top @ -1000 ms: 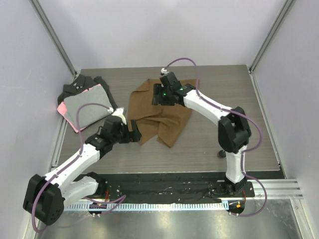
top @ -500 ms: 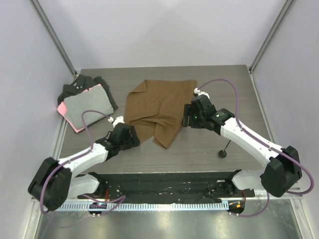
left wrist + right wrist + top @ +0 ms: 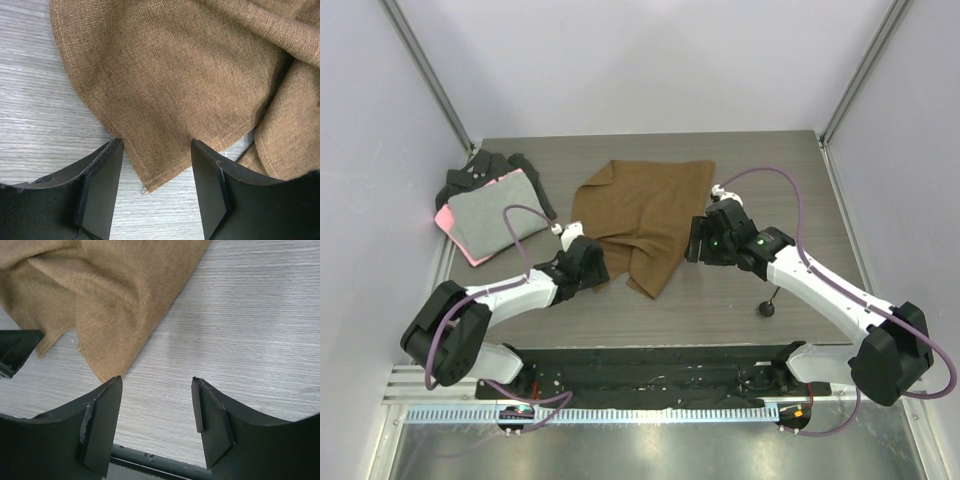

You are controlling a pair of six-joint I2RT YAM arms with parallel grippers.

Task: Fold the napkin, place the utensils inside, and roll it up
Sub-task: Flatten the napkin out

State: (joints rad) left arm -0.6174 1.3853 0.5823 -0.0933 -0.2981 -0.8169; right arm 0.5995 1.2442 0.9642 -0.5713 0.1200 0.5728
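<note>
The brown napkin (image 3: 645, 210) lies rumpled and partly folded over itself in the middle of the table. My left gripper (image 3: 599, 270) is open at its near-left corner. In the left wrist view that corner (image 3: 150, 175) lies flat on the table between my spread fingers (image 3: 102, 187), unclamped. My right gripper (image 3: 693, 245) is open and empty by the napkin's right edge. In the right wrist view it (image 3: 156, 415) hangs over bare table, with the napkin (image 3: 110, 295) ahead to the left. The black utensil (image 3: 769, 303) lies right of the napkin, its handle partly hidden under my right arm.
A grey cloth with a pink edge (image 3: 495, 215) lies on black cloths (image 3: 480, 172) at the far left. A black rail (image 3: 650, 365) runs along the table's near edge. Pale walls close in the left, back and right sides.
My right gripper has left the napkin's far edge and come to its right side. My left gripper has moved down onto the near-left corner. The napkin lies more spread out.
</note>
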